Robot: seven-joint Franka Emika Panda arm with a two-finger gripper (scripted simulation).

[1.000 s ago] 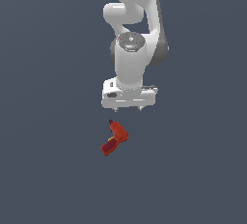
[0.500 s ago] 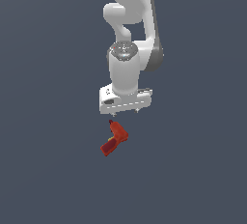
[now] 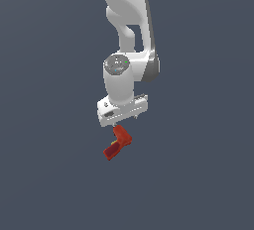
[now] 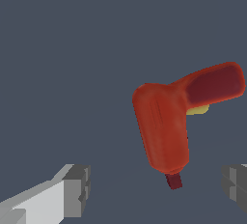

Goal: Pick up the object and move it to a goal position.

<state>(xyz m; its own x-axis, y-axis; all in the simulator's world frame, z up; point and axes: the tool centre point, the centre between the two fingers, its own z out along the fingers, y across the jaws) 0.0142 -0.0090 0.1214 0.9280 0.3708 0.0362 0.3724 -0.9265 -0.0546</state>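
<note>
The object [image 3: 118,142] is a small red-orange drill-shaped item lying on the flat grey surface. Its darker red handle angles toward the exterior view's left. The wrist view shows the object [image 4: 169,121] from above, with a yellow trigger patch and a small dark red tip. My white gripper [image 3: 124,121] hangs just above the object's body end. In the wrist view the gripper [image 4: 157,191] is open, its grey fingertips [image 4: 77,189] set wide apart, and the drill's tip lies between them without touching either.
The white arm [image 3: 126,35] rises out of the exterior view's top. Plain grey ground [image 3: 49,174] surrounds the object on every side.
The gripper has dropped lower and shifted toward the exterior view's left, closing the gap above the object. The object has not moved.
</note>
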